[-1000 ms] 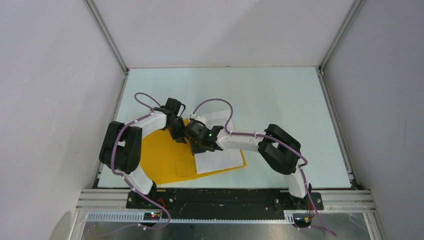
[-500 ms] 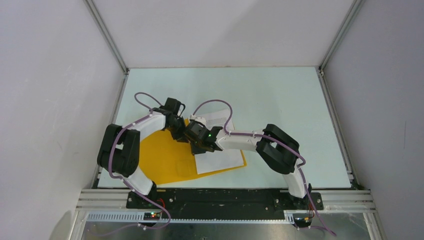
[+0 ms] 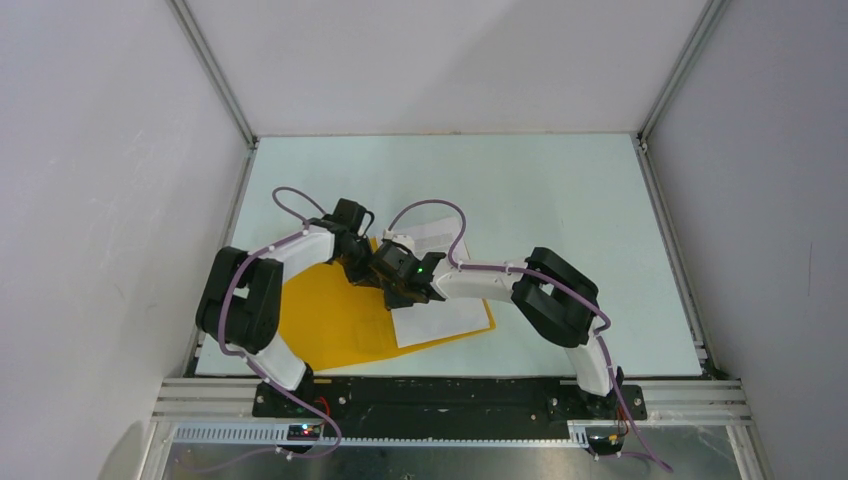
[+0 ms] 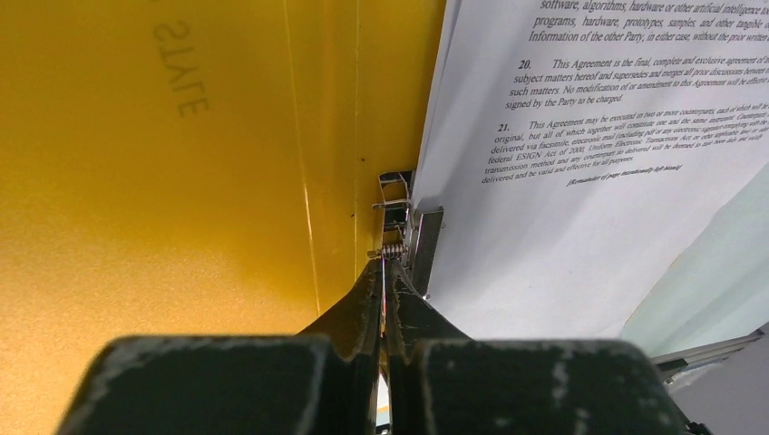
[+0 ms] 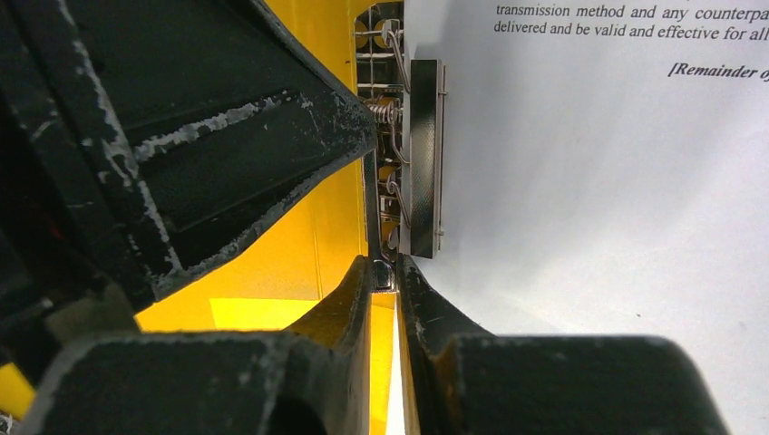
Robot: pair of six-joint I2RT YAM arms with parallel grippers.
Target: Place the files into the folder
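Observation:
The orange-yellow folder (image 3: pixel 325 320) lies open on the table, with the files (image 3: pixel 445 315) stacked on its right half, printed side up. A metal clip (image 4: pixel 423 240) runs along the spine at the sheets' left edge. My left gripper (image 4: pixel 384 267) is shut, its tips right at the clip's coiled spring end. My right gripper (image 5: pixel 384 272) is shut on the clip's small metal lever tab, just below the black clamp bar (image 5: pixel 422 154). The two grippers meet over the spine, left gripper (image 3: pixel 360 268) beside right gripper (image 3: pixel 392 290). In the right wrist view a left gripper finger (image 5: pixel 227 154) looms close.
The pale green table (image 3: pixel 560 200) stretches behind and to the right of the folder. Grey walls close in the sides and back. The folder's near edge lies close to the table's front rail (image 3: pixel 450 380).
My left gripper's jaws have closed at the clip's spring end. The right gripper has kept its grip and both arms have barely shifted.

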